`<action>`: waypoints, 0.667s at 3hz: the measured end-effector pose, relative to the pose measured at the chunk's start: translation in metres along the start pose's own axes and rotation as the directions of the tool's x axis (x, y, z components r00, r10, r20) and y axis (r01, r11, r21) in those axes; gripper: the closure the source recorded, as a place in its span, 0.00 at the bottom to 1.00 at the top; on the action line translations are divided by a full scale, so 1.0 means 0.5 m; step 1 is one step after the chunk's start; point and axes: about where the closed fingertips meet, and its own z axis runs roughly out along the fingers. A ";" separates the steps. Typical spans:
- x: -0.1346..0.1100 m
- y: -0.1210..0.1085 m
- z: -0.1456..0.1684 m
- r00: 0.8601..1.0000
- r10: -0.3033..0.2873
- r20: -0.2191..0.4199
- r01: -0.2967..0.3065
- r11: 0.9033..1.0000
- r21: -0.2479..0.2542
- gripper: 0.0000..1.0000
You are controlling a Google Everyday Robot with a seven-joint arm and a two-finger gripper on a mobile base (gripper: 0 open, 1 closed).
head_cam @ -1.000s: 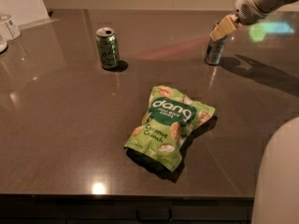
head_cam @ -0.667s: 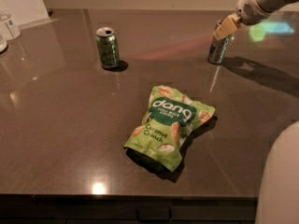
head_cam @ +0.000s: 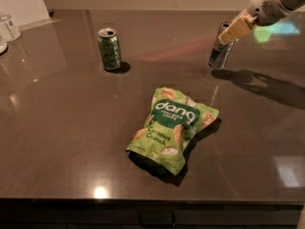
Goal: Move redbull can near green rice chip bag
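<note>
The redbull can [head_cam: 220, 51] is a slim silver-grey can at the table's back right, leaning with its top to the right. My gripper [head_cam: 233, 30] reaches in from the upper right, and its cream fingers [head_cam: 237, 27] are closed around the can's upper part. The can's base is at or just above the tabletop. The green rice chip bag [head_cam: 172, 128] lies flat in the middle of the table, nearer the front and left of the can, well apart from it.
A shorter green can [head_cam: 109, 49] stands at the back left. A clear bottle [head_cam: 9, 27] stands at the far left edge. The brown table [head_cam: 62, 142] ends at a front edge low in the view. The arm's shadow [head_cam: 267, 87] falls at the right.
The gripper has closed in on the can's top. The can has gone from upright to tilted and shifted slightly. The bag and the green can have not moved.
</note>
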 end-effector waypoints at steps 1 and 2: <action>0.012 0.097 -0.032 0.997 -0.081 0.009 0.081 0.989 -0.126 1.00; 0.040 0.167 -0.050 0.992 -0.127 -0.006 0.123 0.969 -0.215 1.00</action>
